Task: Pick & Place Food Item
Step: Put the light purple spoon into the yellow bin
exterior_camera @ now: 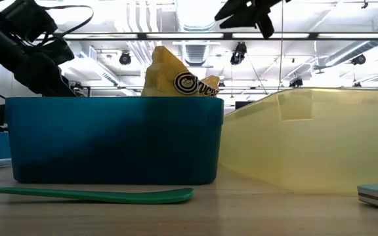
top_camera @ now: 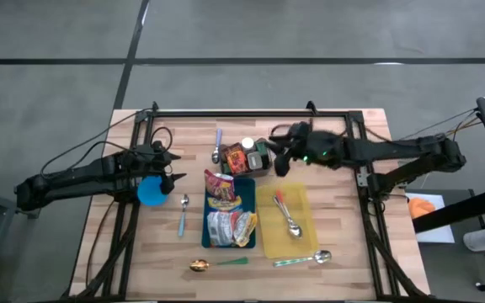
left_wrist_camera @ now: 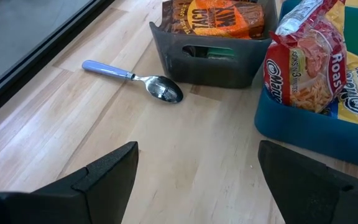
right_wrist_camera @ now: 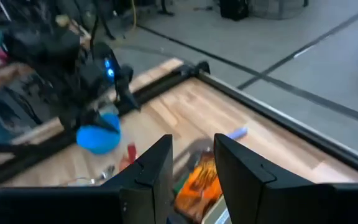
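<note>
Food packets stand in a blue bin (top_camera: 244, 195) at the table's middle: a red and yellow noodle pack (top_camera: 220, 187) (left_wrist_camera: 303, 68) leans at its far end. Behind it a grey bin (top_camera: 262, 160) (left_wrist_camera: 216, 62) holds an orange packet (top_camera: 234, 157) (left_wrist_camera: 216, 15). My right gripper (top_camera: 280, 162) (right_wrist_camera: 192, 168) hovers above the grey bin's right side, open by a narrow gap with nothing between the fingers. My left gripper (top_camera: 175, 167) (left_wrist_camera: 197, 174) waits left of the bins, open wide over bare wood.
A blue bowl (top_camera: 151, 192) (right_wrist_camera: 98, 138) sits under the left arm. A yellow tray (top_camera: 268, 244) right of the blue bin holds a spoon (top_camera: 291, 220). Loose spoons lie at the far middle (top_camera: 217, 145) (left_wrist_camera: 135, 78), left of the blue bin (top_camera: 183, 212) and along the near edge (top_camera: 217, 263) (top_camera: 303, 260).
</note>
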